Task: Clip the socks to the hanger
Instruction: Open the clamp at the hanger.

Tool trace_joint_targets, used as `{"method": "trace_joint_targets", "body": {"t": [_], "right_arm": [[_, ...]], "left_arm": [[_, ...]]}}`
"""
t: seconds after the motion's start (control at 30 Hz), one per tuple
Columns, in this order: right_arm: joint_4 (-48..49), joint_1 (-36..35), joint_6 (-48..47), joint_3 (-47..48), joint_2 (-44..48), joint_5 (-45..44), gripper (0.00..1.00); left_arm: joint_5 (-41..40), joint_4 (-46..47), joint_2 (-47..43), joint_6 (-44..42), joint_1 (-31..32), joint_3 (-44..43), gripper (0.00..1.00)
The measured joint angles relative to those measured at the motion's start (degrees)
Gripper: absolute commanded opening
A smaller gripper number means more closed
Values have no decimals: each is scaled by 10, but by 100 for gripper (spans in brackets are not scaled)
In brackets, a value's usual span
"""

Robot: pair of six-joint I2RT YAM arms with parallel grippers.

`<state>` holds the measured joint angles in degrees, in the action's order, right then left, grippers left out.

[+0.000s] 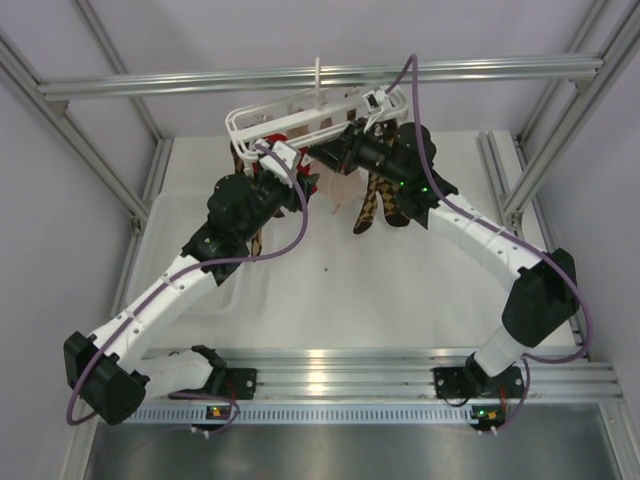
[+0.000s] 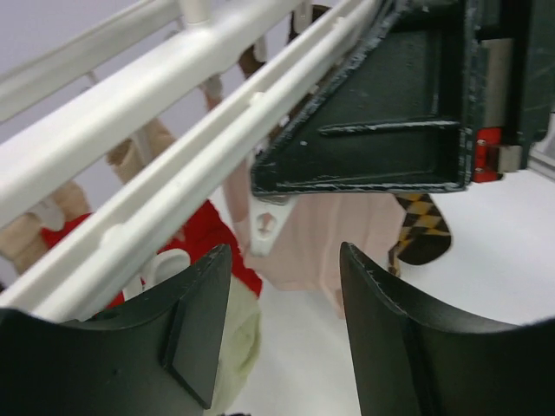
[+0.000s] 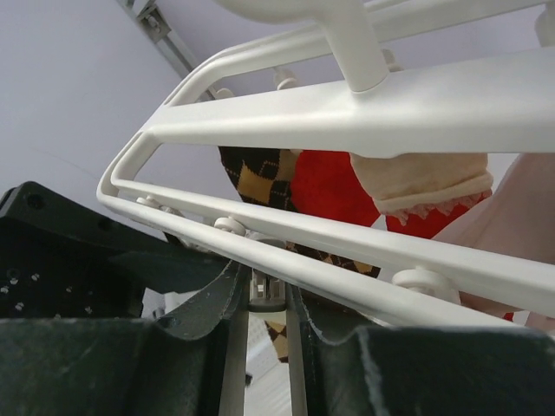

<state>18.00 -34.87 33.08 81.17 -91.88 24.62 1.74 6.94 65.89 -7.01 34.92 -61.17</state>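
The white hanger (image 1: 300, 108) hangs from the top rail; its bars cross the left wrist view (image 2: 165, 130) and the right wrist view (image 3: 347, 113). My left gripper (image 1: 304, 186) is open and empty under the frame (image 2: 284, 260). A pale cream-yellow sock (image 2: 236, 336) hangs just behind its left finger (image 2: 195, 329); I cannot tell if they touch. My right gripper (image 1: 332, 154) is shut on a small clip (image 3: 267, 291) under the hanger's bar, shown in the right wrist view (image 3: 267, 279). A white clip (image 2: 264, 224) dangles below the right gripper's dark body (image 2: 381, 113).
Red socks (image 2: 208, 232), a pink sock (image 2: 312, 251) and brown argyle socks (image 1: 375, 205) hang from the hanger. A cream frilled sock (image 3: 425, 184) hangs by the red one (image 3: 325, 186). Aluminium frame posts (image 1: 540, 150) flank the white table (image 1: 400, 290).
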Motion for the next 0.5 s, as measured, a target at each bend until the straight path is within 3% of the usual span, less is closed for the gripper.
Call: {"method": "trace_joint_targets", "body": {"t": [0.2, 0.5], "right_arm": [[-15, 0, 0, 4, 1, -10, 4], [-40, -4, 0, 18, 1, -17, 0]], "left_arm": [[-57, 26, 1, -39, 0, 0, 60], [-54, 40, 3, -90, 0, 2, 60]]}}
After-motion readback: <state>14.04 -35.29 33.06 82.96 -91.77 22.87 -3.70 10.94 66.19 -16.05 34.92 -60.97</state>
